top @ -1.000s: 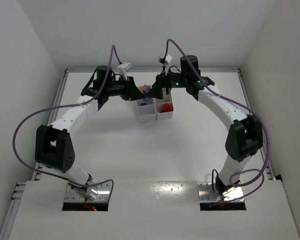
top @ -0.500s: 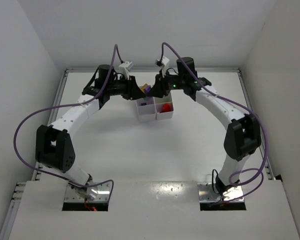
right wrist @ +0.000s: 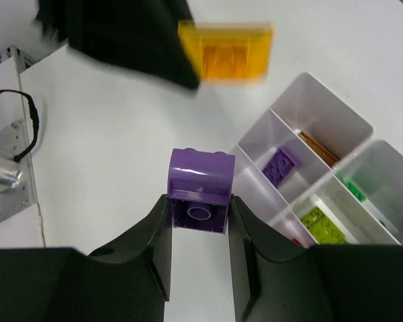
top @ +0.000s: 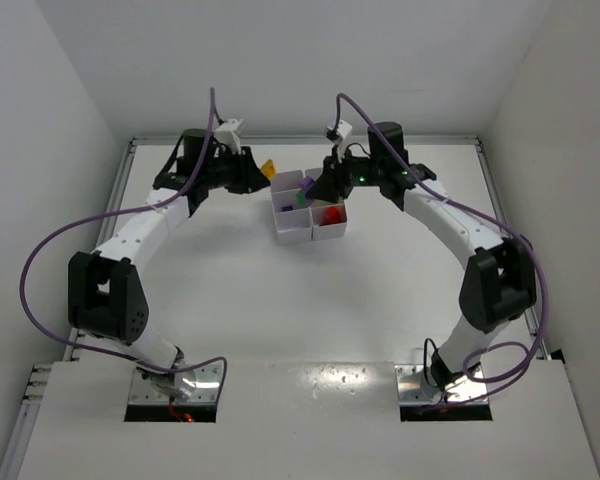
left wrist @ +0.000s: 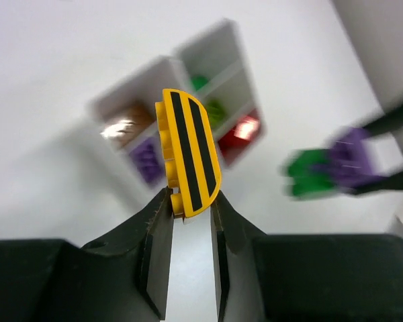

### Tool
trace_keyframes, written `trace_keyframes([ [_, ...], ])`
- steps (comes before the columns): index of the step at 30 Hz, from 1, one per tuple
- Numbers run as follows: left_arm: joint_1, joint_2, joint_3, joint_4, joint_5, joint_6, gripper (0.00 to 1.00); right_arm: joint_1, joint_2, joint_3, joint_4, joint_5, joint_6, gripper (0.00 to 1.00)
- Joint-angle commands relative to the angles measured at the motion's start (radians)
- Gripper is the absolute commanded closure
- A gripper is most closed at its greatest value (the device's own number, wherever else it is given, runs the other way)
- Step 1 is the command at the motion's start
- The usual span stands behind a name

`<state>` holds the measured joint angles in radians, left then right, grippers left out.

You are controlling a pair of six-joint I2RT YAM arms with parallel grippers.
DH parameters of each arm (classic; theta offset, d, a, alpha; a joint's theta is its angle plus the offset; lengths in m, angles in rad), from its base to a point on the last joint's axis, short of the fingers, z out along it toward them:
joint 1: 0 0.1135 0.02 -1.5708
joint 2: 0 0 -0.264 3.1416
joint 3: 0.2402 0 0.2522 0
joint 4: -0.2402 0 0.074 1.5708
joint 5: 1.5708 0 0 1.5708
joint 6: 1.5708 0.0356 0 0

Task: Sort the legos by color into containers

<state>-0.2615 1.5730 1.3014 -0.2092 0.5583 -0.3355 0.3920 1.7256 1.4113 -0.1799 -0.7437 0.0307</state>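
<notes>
Right claw (right wrist: 199, 202) is clamped on a purple brick (right wrist: 201, 180) at the tray (right wrist: 326, 111) edge, the purple cell (right wrist: 262, 145) just beside it. Left claw (left wrist: 191, 201) pinches a yellow piece (left wrist: 191, 154) left of the tray, slightly farther off.

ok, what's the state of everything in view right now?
left gripper: shut on yellow striped lego, held off the surface.
right gripper: shut on purple lego, held off the surface.
tray: upright, open-topped.
legos in tray: lying loose; purple, brown, green, lime and red in separate compartments.
</notes>
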Motion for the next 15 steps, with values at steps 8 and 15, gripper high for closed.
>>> trace_keyframes([
  [8,0.133,-0.057,0.001,-0.010,-0.302,-0.056,1.00,-0.021,-0.095,-0.087,0.031,0.043,-0.078,1.00],
  [15,0.142,-0.014,0.021,-0.010,-0.302,-0.056,1.00,0.037,0.048,-0.087,0.230,0.256,0.059,1.00],
])
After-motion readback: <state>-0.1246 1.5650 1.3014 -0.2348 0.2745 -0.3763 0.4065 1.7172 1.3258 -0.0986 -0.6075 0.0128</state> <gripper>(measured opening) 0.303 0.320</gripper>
